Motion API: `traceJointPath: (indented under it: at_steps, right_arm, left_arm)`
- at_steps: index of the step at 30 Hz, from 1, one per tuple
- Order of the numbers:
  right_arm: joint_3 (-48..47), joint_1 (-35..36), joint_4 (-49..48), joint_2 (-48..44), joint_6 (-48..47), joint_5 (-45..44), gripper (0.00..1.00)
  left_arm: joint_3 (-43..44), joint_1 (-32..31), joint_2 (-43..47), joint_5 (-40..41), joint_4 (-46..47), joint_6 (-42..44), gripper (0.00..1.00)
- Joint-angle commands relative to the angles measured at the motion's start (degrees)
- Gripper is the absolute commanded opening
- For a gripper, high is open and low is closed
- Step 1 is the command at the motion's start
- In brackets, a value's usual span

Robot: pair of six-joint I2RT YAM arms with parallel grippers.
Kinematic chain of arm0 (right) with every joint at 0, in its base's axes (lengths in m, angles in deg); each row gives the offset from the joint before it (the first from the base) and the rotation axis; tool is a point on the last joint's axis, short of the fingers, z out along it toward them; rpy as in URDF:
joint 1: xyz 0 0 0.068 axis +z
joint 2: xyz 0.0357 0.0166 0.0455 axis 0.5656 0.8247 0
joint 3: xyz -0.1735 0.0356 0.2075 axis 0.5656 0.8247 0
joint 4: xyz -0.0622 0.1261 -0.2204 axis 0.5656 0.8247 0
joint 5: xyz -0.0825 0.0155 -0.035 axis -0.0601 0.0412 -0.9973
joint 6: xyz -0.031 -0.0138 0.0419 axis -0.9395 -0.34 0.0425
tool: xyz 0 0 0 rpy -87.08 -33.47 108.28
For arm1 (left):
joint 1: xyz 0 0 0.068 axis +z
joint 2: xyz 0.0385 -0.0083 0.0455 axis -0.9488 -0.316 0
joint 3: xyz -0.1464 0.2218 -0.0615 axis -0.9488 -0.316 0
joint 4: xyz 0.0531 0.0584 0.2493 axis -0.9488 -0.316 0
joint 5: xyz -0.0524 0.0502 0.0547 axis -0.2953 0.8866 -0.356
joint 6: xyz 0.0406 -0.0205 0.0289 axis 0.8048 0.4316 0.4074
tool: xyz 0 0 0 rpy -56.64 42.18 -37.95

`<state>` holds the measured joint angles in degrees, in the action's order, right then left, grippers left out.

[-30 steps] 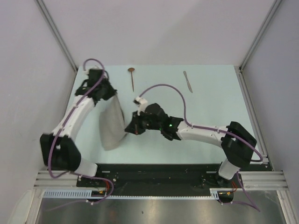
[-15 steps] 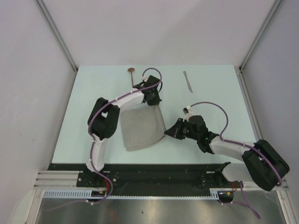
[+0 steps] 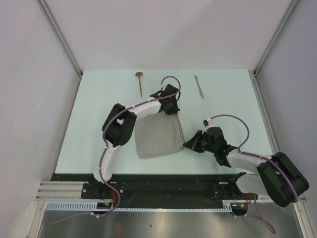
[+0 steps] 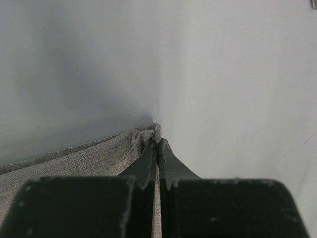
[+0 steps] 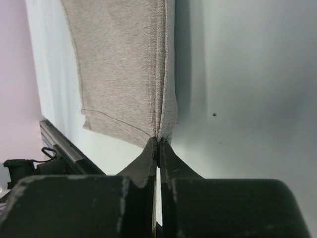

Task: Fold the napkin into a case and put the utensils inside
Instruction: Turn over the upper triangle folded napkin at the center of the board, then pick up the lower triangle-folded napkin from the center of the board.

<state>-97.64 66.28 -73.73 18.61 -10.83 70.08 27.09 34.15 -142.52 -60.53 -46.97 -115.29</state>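
The grey-beige napkin (image 3: 156,138) lies folded near the middle of the table. My left gripper (image 3: 174,112) is shut on its far right corner, and the cloth (image 4: 99,158) bunches at the fingertips in the left wrist view. My right gripper (image 3: 185,145) is shut on the near right corner, where the layered napkin edge (image 5: 148,74) runs away from the jaws. The copper-bowled spoon (image 3: 140,82) lies at the far edge, left of centre. The silver knife (image 3: 199,86) lies at the far edge, right of centre. Both utensils lie apart from the napkin.
The pale table (image 3: 233,109) ends at a black rail (image 3: 163,179) along the near edge. Grey walls with metal posts (image 3: 62,37) close in the left, far and right sides. Purple cables loop above both arms.
Both arms have swung to the right, carrying the napkin's edge with them. The cloth went from a narrow upright fold at the left to a flatter square shape near the middle.
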Motion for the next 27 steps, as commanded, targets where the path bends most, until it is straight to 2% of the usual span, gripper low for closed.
traceJointPath:
  at_steps: [1, 2, 3, 4, 5, 6, 7, 8, 9, 10, 13, 16, 20, 24, 27]
  right_arm:
    - [1.84, 0.6, 9.9, -1.94, -1.33, 1.77, 0.02]
    - [1.66, 0.6, 12.26, -2.38, -1.33, 1.24, 0.03]
    - [1.57, 0.6, 13.42, -2.82, -1.51, 0.54, 0.06]
    - [0.87, 0.6, 14.82, -3.17, -1.86, -0.86, 0.13]
    - [0.35, 0.6, 19.1, -3.61, -2.21, -1.92, 0.17]
    - [-0.44, 0.51, 21.14, -4.31, -2.39, -2.88, 0.22]
    - [-1.76, 0.25, 22.47, -5.01, -2.56, -3.85, 0.35]
    - [-2.46, 0.07, 26.83, -5.46, -3.26, -4.21, 0.39]
    - [-3.17, -0.45, 28.61, -6.59, -3.35, -4.82, 0.43]
    - [-3.87, -1.07, 30.02, -7.3, -3.27, -5.78, 0.49]
    - [-6.95, -3.61, 33.37, -8.8, -4.84, -6.14, 0.55]
    - [-9.5, -5.55, 32.51, -7.58, -7.92, -4.31, 0.57]
    - [-14.24, -7.22, 30.83, -2.13, -12.49, -0.52, 0.53]
    - [-16.45, -7.75, 28.2, 1.74, -14.34, 3.78, 0.37]
    - [-16.62, -7.75, 26.61, 3.59, -14.69, 4.93, 0.36]
  left_arm:
    - [6.0, 1.22, -1.11, 3.6, 9.39, 0.8, 0.03]
    - [6.27, 1.05, -1.2, 3.24, 8.96, 1.33, 0.12]
    - [6.53, 0.96, -0.85, 3.15, 8.78, 1.51, 0.18]
    - [6.62, 0.87, -0.5, 3.06, 8.6, 1.68, 0.24]
    - [6.45, 0.78, 0.11, 2.54, 8.43, 2.29, 0.37]
    - [6.62, 0.61, 1.25, 2.1, 8.08, 2.65, 0.43]
    - [6.88, 0.69, 1.96, 1.57, 7.64, 3.35, 0.48]
    - [7.23, 0.69, 2.57, 0.7, 5.72, 3.62, 0.54]
    - [8.28, 0.69, 3.1, 0.08, 4.74, 3.88, 0.56]
    - [8.72, 0.69, 4.06, -0.36, 3.86, 4.58, 0.56]
    - [9.26, 0.52, 5.91, -0.81, 0.7, 6.51, 0.56]
    - [9.78, -0.1, 6.1, 1.21, -4.3, 9.06, 0.47]
    - [10.4, -1.85, 4.35, 3.32, -7.66, 9.68, 0.47]
    - [15.14, -3.79, -0.14, 6.31, -12.31, 8.8, 0.45]
    - [18.48, -4.76, -3.48, 6.67, -14.42, 8.28, 0.47]
